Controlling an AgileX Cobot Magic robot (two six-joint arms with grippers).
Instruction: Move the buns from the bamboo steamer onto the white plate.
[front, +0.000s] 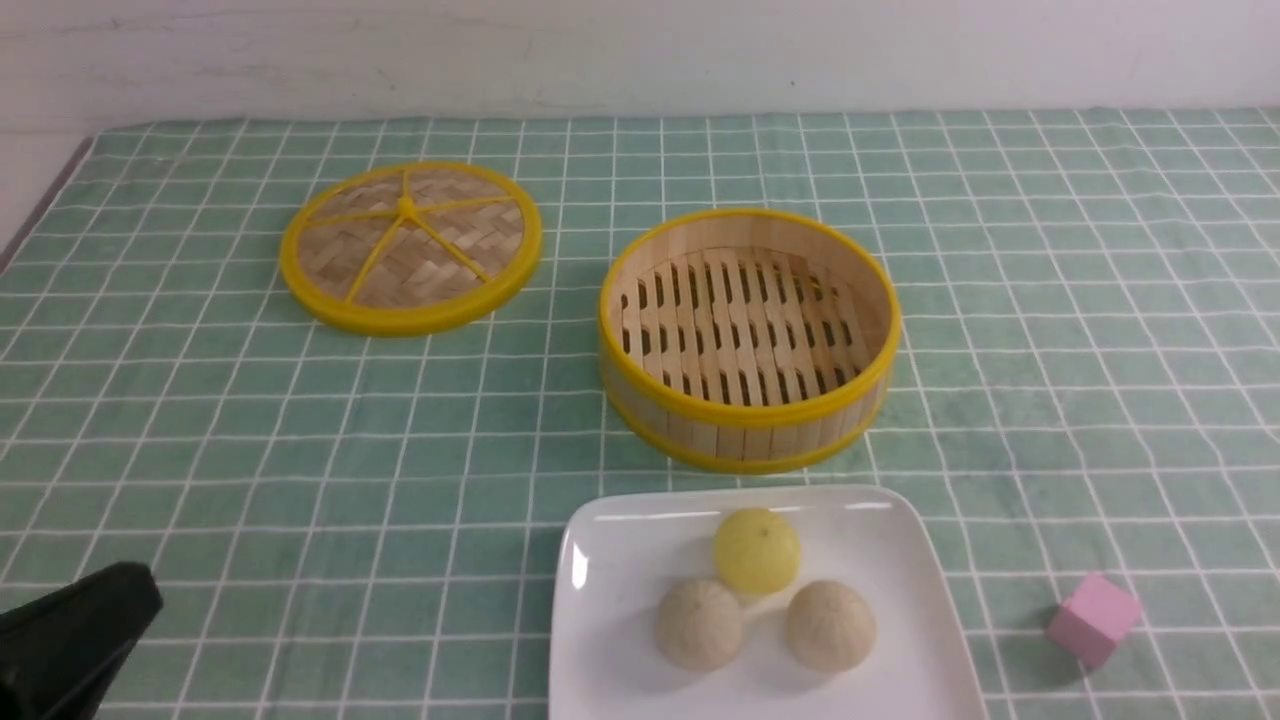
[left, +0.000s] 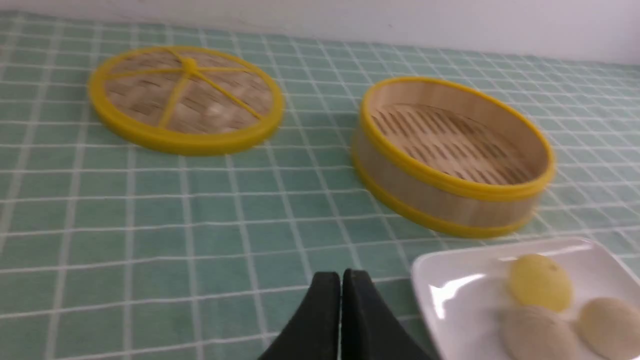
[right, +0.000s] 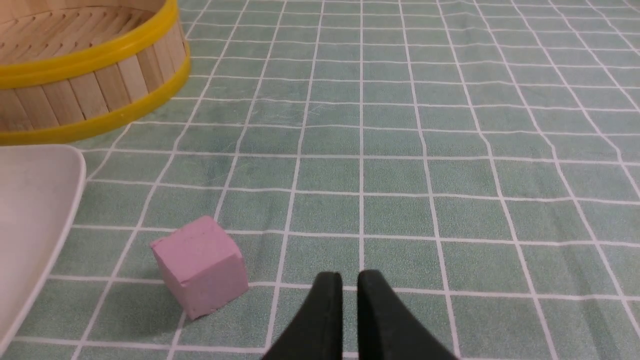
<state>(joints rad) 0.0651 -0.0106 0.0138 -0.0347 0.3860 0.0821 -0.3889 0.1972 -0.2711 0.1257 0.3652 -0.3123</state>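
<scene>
Front view: all three buns (front: 757, 600) sit on the white plate (front: 610, 600); the bamboo steamer (front: 750, 335) is empty.

Left wrist view: my left gripper (left: 341, 280) is pinched shut, empty.

Right wrist view: my right gripper (right: 350, 282) shows a slim gap, holding nothing, beside the pink cube (right: 200, 265). Best I keep clear of the plate.

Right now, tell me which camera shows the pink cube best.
The right wrist view: the pink cube sits close and sharp on the green checked cloth, three faces visible. The front view shows it small, right of the white plate. The left wrist view misses it entirely.
</scene>
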